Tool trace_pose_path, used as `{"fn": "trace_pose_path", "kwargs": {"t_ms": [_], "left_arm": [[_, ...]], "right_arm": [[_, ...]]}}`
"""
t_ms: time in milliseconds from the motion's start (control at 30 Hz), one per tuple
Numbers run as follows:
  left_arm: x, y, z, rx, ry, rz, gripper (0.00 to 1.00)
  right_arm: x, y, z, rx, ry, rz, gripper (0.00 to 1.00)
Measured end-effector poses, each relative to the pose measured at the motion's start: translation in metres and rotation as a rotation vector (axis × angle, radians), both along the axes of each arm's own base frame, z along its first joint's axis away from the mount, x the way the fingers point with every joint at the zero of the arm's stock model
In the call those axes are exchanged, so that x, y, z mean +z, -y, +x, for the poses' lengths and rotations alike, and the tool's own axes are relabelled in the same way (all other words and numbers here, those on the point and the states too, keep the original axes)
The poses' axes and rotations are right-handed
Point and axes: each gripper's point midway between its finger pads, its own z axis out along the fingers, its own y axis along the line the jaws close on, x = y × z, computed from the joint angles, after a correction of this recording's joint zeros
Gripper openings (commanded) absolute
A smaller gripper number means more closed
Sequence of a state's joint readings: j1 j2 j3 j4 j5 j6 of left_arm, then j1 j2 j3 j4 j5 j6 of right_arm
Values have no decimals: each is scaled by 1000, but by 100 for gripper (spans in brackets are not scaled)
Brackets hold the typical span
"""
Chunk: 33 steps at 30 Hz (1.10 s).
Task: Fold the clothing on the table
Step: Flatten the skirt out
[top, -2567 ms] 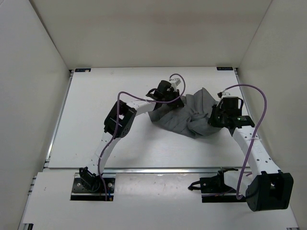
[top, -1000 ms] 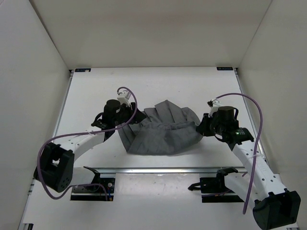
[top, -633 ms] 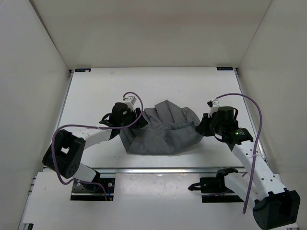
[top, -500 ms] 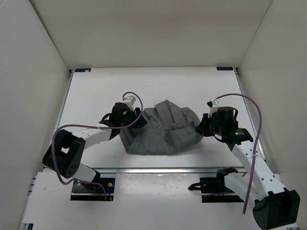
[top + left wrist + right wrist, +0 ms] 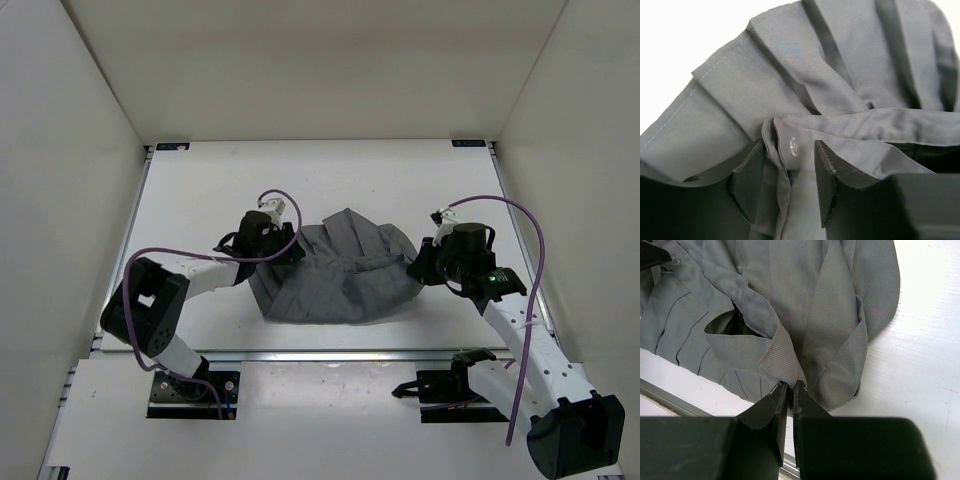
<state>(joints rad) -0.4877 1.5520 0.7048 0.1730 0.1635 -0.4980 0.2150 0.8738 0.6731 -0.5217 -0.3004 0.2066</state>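
A mid-grey pleated fabric skirt (image 5: pixel 335 275) lies bunched and wrinkled on the large flat white rectangular tabletop (image 5: pixel 220 190). In the overhead view it sits a little toward 6 o'clock from the table's middle, and its 6 o'clock edge is near the thin metal edge rail (image 5: pixel 330 353) but apart from it. The heap is broad and rounded, with pleats running across its 6 o'clock half and loose folds piled toward 12 and 2 o'clock. The left gripper (image 5: pixel 290 248) is at the skirt's 10 o'clock edge, its arm stretched low over the table from 8 o'clock. In the left wrist view its black fingers (image 5: pixel 747 182) stand apart on either side of an upright strip of waistband, which carries a small round metal snap button (image 5: pixel 794 146). The strip rises between them unpinched, so these jaws are open. The right gripper (image 5: pixel 418 265) meets the skirt at its 3 o'clock edge. In its wrist view the fingertips (image 5: pixel 779 392) are pressed together on a ridge of fabric, so the jaws are clamped on the skirt, with white table showing toward 3 o'clock. A thin purple cable (image 5: pixel 520 215) arches over the right arm.
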Motion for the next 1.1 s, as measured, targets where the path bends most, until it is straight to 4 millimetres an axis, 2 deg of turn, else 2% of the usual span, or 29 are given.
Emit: {"fn": "trace_pose_path", "kwargs": {"t_ms": [167,333,433,500,533,567,700,767,833,900,933,1000,1100], "left_arm": [[-16,5,-1,-13,-36,20,51],[-18,11,0,-24,-40,21,47],[-18,14,1,-23,-35,10,29],[-18,15,3,-19,-31,2,9],[-17,16,4,-18,-30,-3,3],[-16,16,4,-20,-27,-5,0],[-10,19,6,-35,-11,-30,0],[0,18,5,-41,-2,-48,0],[26,13,5,-38,34,-74,0],[71,4,6,-26,120,-106,0],[100,-1,8,-17,183,-129,0],[172,-16,8,8,347,-191,0],[267,-41,-11,39,580,-280,0]], "right_arm": [[0,0,0,1,-1,2,0],[0,0,0,0,-3,6,0],[0,0,0,2,-4,7,0],[-1,0,0,3,-3,8,0],[-2,0,0,3,-5,7,0],[-2,-1,0,5,-6,7,0],[-2,-3,-1,17,-6,10,1],[-1,-3,-2,24,-3,6,0],[4,-2,-3,31,2,-3,0],[22,1,0,33,40,-1,0],[39,3,4,29,82,6,0],[75,8,11,16,180,26,0],[137,12,13,24,362,67,0]]}}
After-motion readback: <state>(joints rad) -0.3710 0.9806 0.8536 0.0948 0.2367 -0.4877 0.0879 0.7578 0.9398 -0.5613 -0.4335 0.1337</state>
